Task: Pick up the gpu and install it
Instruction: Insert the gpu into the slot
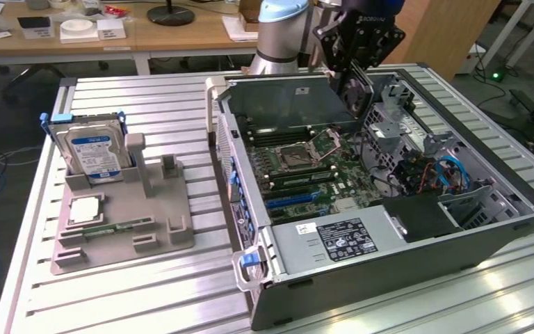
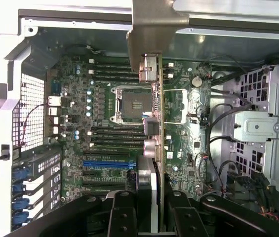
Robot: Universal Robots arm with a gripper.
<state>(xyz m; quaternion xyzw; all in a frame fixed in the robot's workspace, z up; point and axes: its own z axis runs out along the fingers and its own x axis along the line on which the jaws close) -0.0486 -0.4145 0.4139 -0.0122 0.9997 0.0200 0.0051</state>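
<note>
At the exterior view's nine o'clock, on the ribbed metal counter (image 1: 156,299), a grey plastic fixture (image 1: 119,233) carried a boxy silver hard drive with a blue-white label (image 1: 92,149). At the centre lay the open dark computer case (image 1: 388,268), its green motherboard (image 2: 104,123) exposed. Toward one o'clock the black gripper (image 1: 355,61) (image 2: 151,215) was partly closed, clamping the thin, flat, dark gpu (image 1: 358,92) (image 2: 155,103). The card hung on edge above the motherboard, its metal bracket (image 2: 154,29) nearest the case wall.

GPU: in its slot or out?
Out. The end effector grips the gpu on edge, above the motherboard of the open case; the blue slot is bare.
</note>
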